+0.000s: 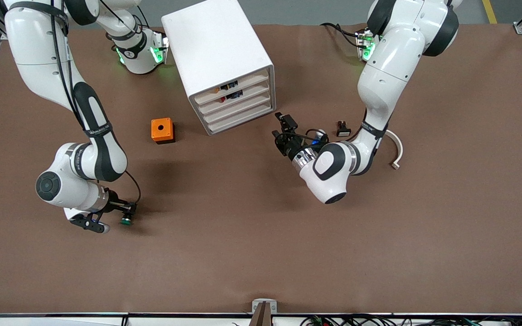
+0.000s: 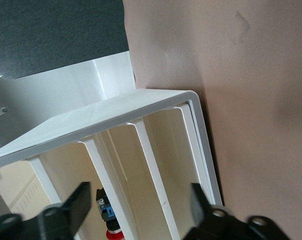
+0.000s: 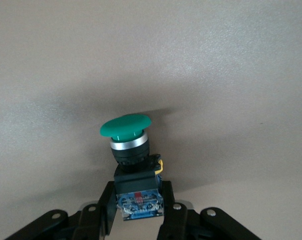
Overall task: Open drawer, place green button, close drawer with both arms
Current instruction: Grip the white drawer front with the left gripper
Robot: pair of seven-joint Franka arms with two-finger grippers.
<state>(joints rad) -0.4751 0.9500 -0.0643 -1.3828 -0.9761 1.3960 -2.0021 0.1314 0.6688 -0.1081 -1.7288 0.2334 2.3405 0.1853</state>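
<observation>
One white four-drawer cabinet (image 1: 224, 59) stands on the brown table (image 1: 261, 253), between the two arm bases. The drawer (image 1: 238, 111), a shallow white tray with a translucent front, third from the top, sits flush with the cabinet face. The two upper drawers show small red and black parts, partly hidden.

The right gripper (image 1: 127, 213) is low over the table toward the right arm's end, nearer the front camera than the orange box with a round hole (image 1: 162, 130). Its jaws clamp the blue-and-black body of the button (image 3: 131, 150); the round green cap projects clear of the fingertips. The body's lower edge is visible in the right wrist view.

The left gripper (image 1: 283, 127) is in front of the cabinet, jaws wide and holding nothing. One black button with a white cap (image 1: 343, 129) lies beside the left arm.

Lettering on the right forearm band is too small to read.
</observation>
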